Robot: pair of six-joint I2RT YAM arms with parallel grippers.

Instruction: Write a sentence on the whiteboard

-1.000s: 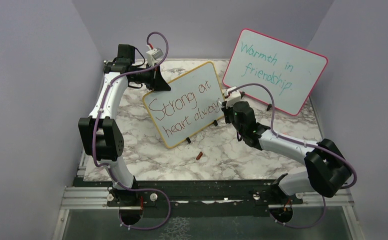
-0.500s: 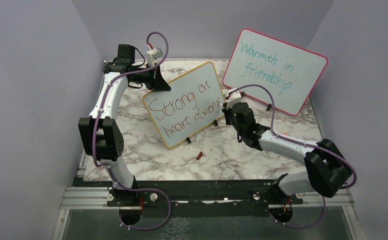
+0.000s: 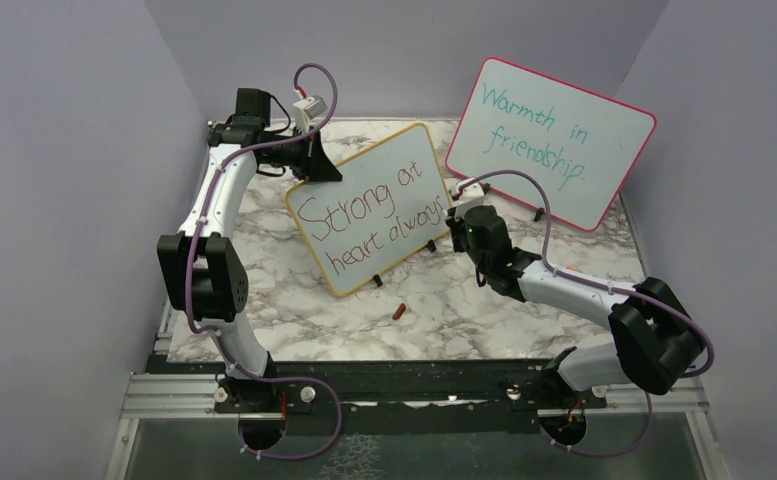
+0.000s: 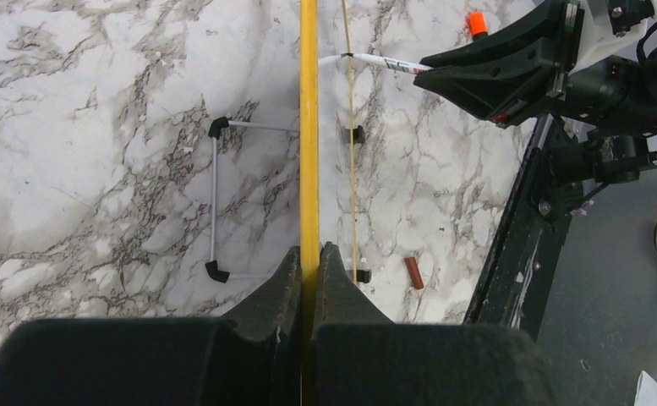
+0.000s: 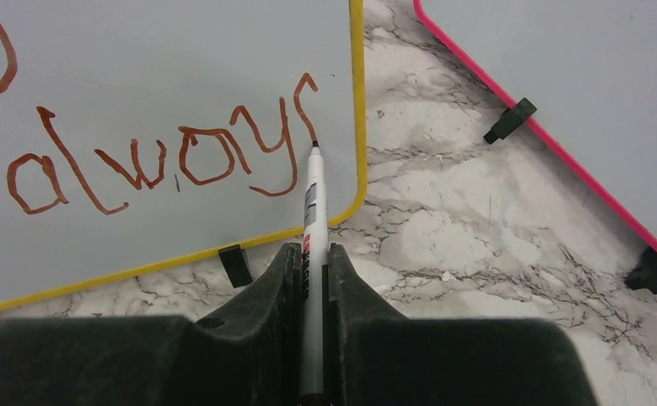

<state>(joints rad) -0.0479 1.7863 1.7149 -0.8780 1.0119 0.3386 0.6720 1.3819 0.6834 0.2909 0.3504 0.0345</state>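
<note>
Whiteboard [image 3: 369, 208], yellow-framed, upright on marble table [image 3: 444, 300]; sentence [image 3: 362, 215] "Strong at heart always".
Left gripper [image 4: 309, 254] clamped on whiteboard's frame; right gripper [image 5: 312, 251] gripping marker [image 5: 311, 203], tip touching final "s".

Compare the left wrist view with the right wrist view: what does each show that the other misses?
Left wrist only: the left gripper clamped on the whiteboard seen edge-on, the wire stand behind it, and a small red-brown piece on the table.

Right wrist only: the word "always", with the marker tip at the end of its last letter, and the pink-framed board.

Both: the whiteboard, the right gripper holding the marker, and the marble table.
</note>
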